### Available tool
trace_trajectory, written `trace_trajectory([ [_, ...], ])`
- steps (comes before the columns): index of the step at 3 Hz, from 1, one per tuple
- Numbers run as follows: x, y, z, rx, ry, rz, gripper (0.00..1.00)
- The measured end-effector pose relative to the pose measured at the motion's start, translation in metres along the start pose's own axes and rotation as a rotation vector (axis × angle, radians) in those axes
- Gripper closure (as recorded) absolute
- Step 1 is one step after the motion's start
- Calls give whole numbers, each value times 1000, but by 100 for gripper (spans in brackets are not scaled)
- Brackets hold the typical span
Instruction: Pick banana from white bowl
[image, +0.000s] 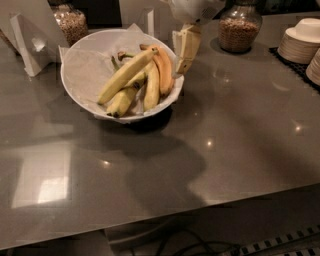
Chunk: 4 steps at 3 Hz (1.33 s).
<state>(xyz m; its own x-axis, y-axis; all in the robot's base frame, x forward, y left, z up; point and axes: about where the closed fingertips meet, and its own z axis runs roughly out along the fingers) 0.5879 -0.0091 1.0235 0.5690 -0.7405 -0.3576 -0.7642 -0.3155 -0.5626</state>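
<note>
A large white bowl (80, 75) lined with crinkled white paper sits at the back left of the grey counter. Several bananas (137, 77) lie in it, yellow-green ones and a riper orange one (163, 72) at the right. My gripper (184, 50) hangs from above just beyond the bowl's right rim, close to the orange banana, fingers pointing down. It holds nothing that I can see.
Two glass jars of nuts stand at the back: one (241, 27) right of the gripper and one (70, 22) behind the bowl. Stacked small white bowls (300, 42) sit at the far right. A white card holder (27, 42) stands at the left.
</note>
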Motion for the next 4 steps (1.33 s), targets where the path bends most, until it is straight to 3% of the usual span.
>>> trace_trajectory([
  [2, -10, 12, 46, -44, -97, -101, 0],
  [4, -13, 10, 80, -42, -181, -128, 0],
])
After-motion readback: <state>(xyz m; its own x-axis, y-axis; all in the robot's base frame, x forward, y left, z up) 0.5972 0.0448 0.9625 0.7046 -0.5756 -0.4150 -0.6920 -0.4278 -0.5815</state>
